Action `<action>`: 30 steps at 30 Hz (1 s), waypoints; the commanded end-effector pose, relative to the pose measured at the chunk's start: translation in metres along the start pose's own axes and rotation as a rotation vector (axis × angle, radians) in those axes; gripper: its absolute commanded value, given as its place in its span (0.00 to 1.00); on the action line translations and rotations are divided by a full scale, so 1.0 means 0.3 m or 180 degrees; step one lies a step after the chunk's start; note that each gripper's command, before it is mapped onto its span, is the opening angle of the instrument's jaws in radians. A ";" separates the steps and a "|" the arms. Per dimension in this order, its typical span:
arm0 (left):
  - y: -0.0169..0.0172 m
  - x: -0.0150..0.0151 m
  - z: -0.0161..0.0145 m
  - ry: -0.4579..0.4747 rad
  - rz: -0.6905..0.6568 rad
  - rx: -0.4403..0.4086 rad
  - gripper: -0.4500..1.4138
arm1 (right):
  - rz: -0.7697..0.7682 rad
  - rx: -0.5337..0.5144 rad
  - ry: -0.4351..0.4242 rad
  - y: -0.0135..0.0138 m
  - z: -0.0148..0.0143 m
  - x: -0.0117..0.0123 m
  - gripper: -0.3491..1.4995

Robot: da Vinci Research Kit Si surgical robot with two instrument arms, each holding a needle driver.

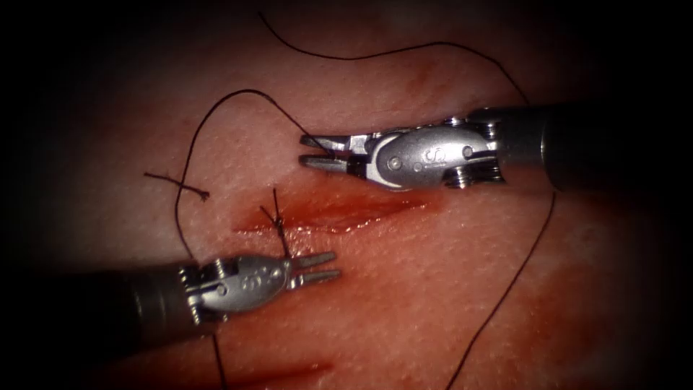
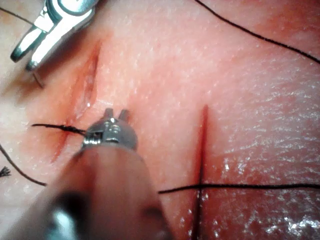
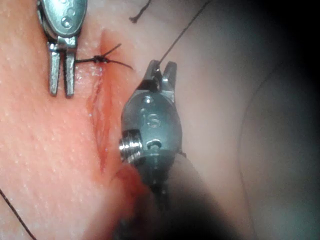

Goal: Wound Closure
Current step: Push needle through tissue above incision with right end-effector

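Fingers (image 1: 323,143) of right tool seemingly pinch thread (image 1: 216,108); left tool (image 1: 317,267) empty

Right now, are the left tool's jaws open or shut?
Open: the left tool shows two parted jaws holding nothing, beside the knot on the cut.

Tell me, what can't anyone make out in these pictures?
Where the needle is: the thread runs off the endoscope view's bottom edge.
Whether the right tool grips the thread: too small, endoscope and right wrist views.
Thread beneath the left tool, whose open jaws hold nothing: the tool covers it, endoscope view.
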State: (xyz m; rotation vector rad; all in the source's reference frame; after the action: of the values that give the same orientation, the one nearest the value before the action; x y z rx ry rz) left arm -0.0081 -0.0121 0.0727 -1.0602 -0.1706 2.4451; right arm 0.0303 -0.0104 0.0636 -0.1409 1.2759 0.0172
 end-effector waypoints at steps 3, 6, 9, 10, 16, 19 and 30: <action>0.000 0.000 0.003 0.0001 -0.0001 -0.0003 0.22 | -0.0121 0.0198 -0.0062 -0.0022 0.0028 -0.0028 0.00; 0.000 0.000 0.003 0.0001 -0.0002 -0.0001 0.22 | 0.0221 0.0175 -0.0304 -0.0074 0.0023 -0.0052 0.00; 0.000 0.000 0.003 0.0001 -0.0002 -0.0002 0.22 | 0.0204 0.0174 -0.0501 -0.0111 0.0018 -0.0070 0.00; 0.000 0.000 0.003 0.0001 -0.0003 -0.0001 0.22 | 0.0181 0.0144 -0.0595 -0.0142 0.0013 -0.0087 0.00; 0.000 0.001 0.003 0.0000 -0.0005 0.0000 0.22 | 0.0366 0.0177 -0.0868 -0.0197 0.0000 -0.0158 0.00; 0.000 0.000 0.003 0.0001 -0.0004 -0.0002 0.22 | 0.0377 0.0190 -0.0956 -0.0204 -0.0024 -0.0176 0.00; -0.001 0.000 0.003 0.0001 -0.0002 -0.0004 0.23 | 0.0448 0.0185 -0.1023 -0.0271 -0.0068 -0.0246 0.00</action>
State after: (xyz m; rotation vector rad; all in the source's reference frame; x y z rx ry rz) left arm -0.0082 -0.0118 0.0728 -1.0598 -0.1726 2.4443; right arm 0.0263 -0.0183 0.0703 0.0031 0.9610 0.1223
